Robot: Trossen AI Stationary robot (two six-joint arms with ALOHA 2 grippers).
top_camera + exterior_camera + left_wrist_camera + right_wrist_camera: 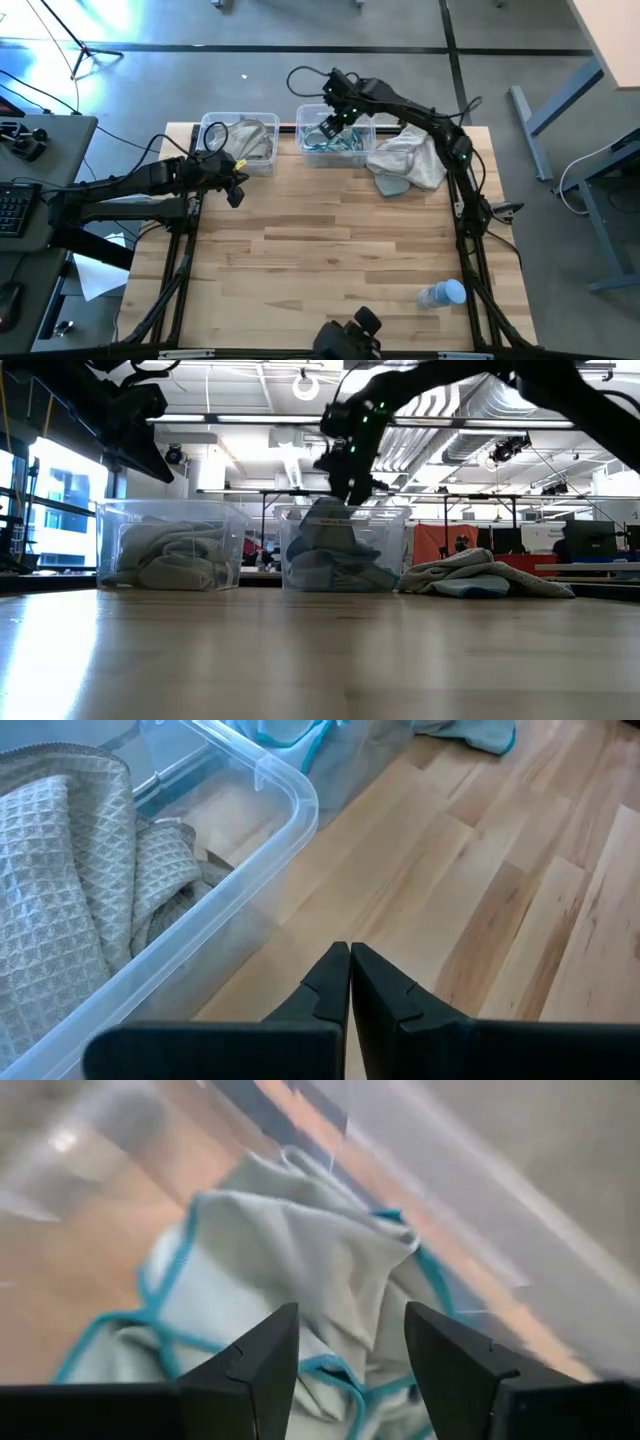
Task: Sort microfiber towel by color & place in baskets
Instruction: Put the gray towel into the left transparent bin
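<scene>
**Right arm over the teal tub — snag risk on withdrawal**

The right gripper (pixel 334 112) hangs over the right-hand basket (pixel 368 124), fingers spread with nothing between them; directly below lies a pale teal-edged towel (pixel 300 1280) on the heap in that tub. The left gripper (pixel 235 185) sits beside the left basket (pixel 262 122), fingers pressed together and empty, next to the grey-beige towels (pixel 70 890) inside.

A pile of unsorted towels (pixel 408 160) lies on the table (pixel 330 250) just right of the right basket, grey and blue mixed.

Concerns, in my judgement: a finger could catch a teal hem on the way up and drag cloth over the rim — the heap stands high. Picking from the mixed pile may lift two colours at once.
</scene>
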